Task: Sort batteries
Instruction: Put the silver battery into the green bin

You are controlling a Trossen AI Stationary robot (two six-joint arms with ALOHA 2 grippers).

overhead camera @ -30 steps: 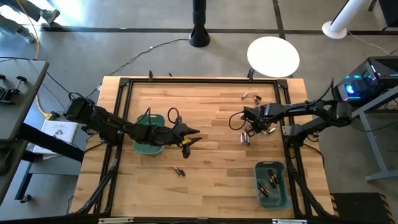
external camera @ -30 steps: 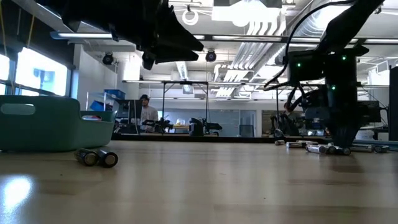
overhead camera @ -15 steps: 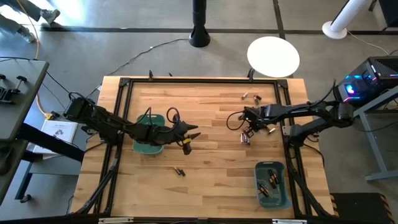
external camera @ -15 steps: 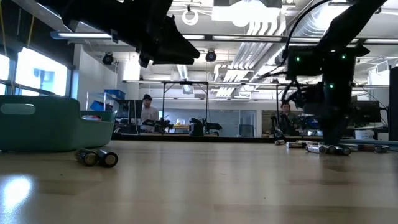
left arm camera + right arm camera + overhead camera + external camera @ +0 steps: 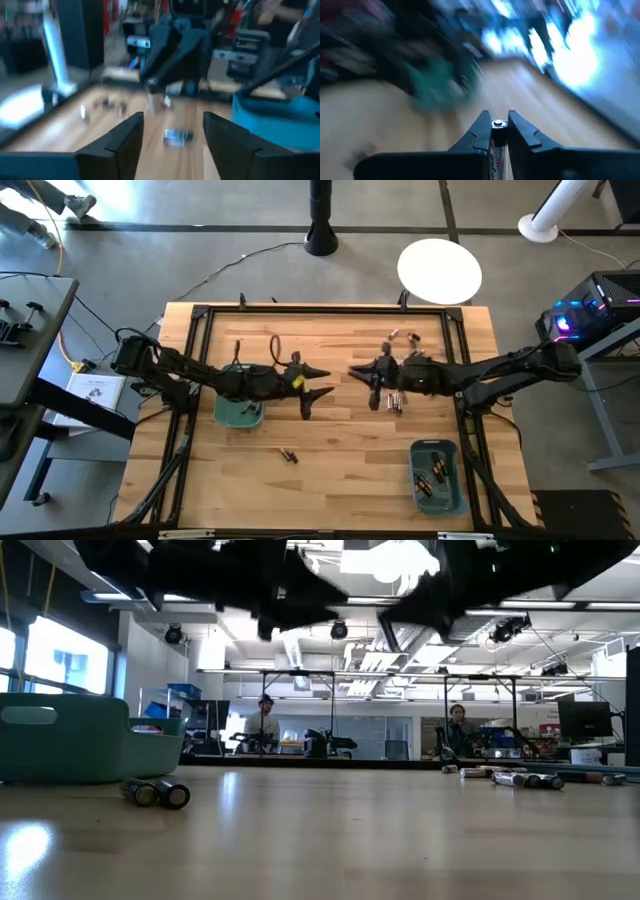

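Observation:
My right gripper (image 5: 352, 372) hovers over the table's middle, pointing level toward the left, shut on one battery (image 5: 498, 124). My left gripper (image 5: 318, 385) faces it from the left, open with nothing between its fingers (image 5: 172, 135). Loose batteries lie on the wood: a pair (image 5: 288, 454) near the front, also in the low view (image 5: 155, 793), a cluster (image 5: 395, 402) under the right arm, and a few (image 5: 402, 335) farther back. One teal bin (image 5: 226, 415) sits under the left arm. Another teal bin (image 5: 416, 470) at the front right holds dark batteries. My right gripper pinches the battery between its two fingers (image 5: 479, 131). The battery lies along the fingers, and its metal end (image 5: 498, 123) shows at the fingertips. Its printed side (image 5: 492, 160) runs back between them. The fingers point about level and the battery is clear of the table.
A black frame (image 5: 200, 315) borders the wooden tabletop. In the low view, people (image 5: 262, 720) stand in the room far behind the table. Bare wood (image 5: 340, 440) lies between the two bins.
My right gripper has risen from the battery cluster at the right, tipped from pointing down to about level, and swung toward the table's middle, carrying a battery. My left gripper has moved a little toward the far edge and the right gripper.

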